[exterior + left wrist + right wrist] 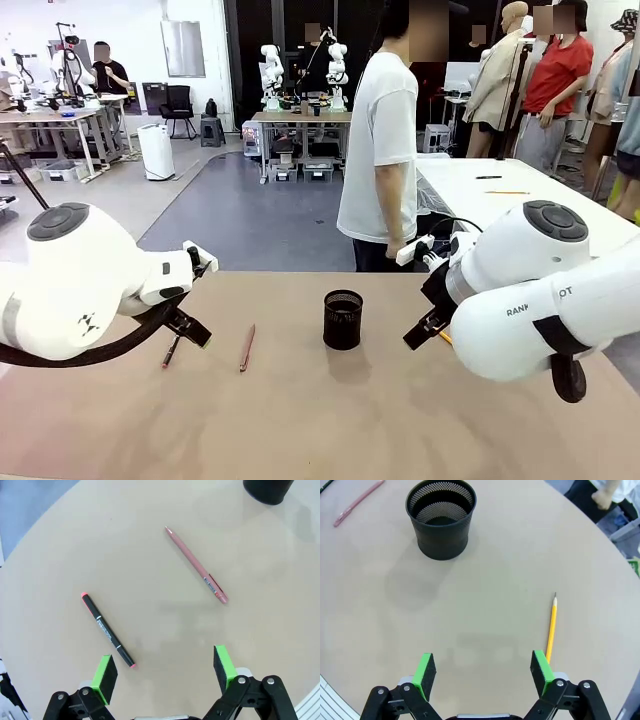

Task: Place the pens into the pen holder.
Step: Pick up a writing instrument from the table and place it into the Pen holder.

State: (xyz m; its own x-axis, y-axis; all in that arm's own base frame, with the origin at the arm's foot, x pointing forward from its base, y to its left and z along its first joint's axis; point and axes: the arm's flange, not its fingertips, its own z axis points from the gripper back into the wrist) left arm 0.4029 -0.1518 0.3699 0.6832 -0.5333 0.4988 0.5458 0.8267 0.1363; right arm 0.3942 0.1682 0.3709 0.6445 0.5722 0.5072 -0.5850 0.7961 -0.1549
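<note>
Left gripper (165,671) and right gripper (484,672) both gape empty, reddish pen (196,565) and black pen (107,630) lie left of the pen holder (441,520), yellow pencil (551,630) right, so a sloppy pinch could roll them away.

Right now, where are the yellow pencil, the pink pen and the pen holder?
yellow pencil (551,628): right wrist view, middle of its shaft.
pink pen (196,564): left wrist view, middle of its barrel.
pen holder (343,324): front view, near side of its mesh wall.

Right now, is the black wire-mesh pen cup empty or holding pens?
Empty: the right wrist view looks into the black wire-mesh cup, bare mesh inside, no pens.
</note>
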